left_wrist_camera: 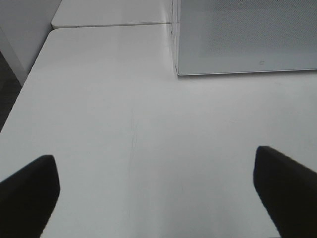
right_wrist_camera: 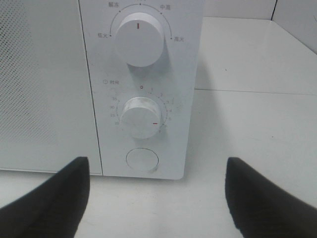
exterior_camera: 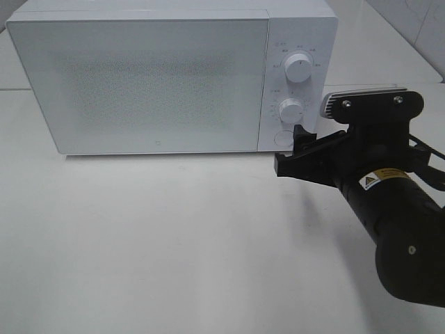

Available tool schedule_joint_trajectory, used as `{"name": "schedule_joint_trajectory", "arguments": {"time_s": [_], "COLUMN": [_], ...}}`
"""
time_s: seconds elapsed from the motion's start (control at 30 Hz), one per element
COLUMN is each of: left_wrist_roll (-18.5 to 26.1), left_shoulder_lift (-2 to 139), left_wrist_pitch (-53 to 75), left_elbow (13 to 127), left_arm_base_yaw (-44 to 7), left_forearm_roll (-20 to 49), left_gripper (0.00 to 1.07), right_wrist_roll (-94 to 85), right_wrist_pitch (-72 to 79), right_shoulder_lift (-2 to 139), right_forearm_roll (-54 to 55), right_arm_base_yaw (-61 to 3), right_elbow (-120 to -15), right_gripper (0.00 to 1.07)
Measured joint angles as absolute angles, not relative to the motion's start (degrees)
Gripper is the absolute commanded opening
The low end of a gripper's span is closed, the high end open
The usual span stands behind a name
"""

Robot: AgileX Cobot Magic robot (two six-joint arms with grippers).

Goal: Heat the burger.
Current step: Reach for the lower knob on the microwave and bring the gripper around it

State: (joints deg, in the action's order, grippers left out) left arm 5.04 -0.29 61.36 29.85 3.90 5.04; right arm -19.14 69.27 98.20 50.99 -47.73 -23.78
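By microwave panel (right_wrist_camera: 188, 59) | R end effector (right_wrist_camera: 157, 166) jaws wide | door (exterior_camera: 146, 76) closed

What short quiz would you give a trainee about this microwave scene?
1. True or false: the door of the white microwave stands open.
2. What does the right gripper face? A) the microwave's control panel, with its two knobs and round button; B) the microwave's top; C) a plate.
3. Short answer: can the burger be seen in any view?

Key: 1 false, the door is shut. 2 A. 3 No, it shows in none of the views.
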Motion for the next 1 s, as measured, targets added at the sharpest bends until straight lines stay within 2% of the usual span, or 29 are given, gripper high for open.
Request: {"name": "schedule_joint_trajectory", "arguments": {"time_s": [0.27, 0.7, 1.0], "left_wrist_roll": [5.0, 5.0, 5.0], "left_shoulder_lift": [-0.3, -0.3, -0.3], "left_wrist_pitch": [61.4, 61.4, 61.4], "left_elbow": [29.9, 29.9, 29.9], "left_arm_base_yaw": [3.9, 3.9, 3.9], "left_forearm_roll": [5.0, 5.0, 5.0], "left_gripper": [1.01, 1.01, 1.01], "right_wrist_roll": [-19.1, -17.8, -14.7], "right_wrist_pitch": [69.3, 69.2, 69.2], "right_shoulder_lift": [102.4, 109.7, 113.4], "right_forearm_roll": [50.5, 45.0, 43.0], "right_arm_base_yaw": [-47.5, -40.7, -38.9], "right_elbow": [-27.8, -36.4, -39.9], "right_gripper": [0.74, 0.74, 0.74]}}
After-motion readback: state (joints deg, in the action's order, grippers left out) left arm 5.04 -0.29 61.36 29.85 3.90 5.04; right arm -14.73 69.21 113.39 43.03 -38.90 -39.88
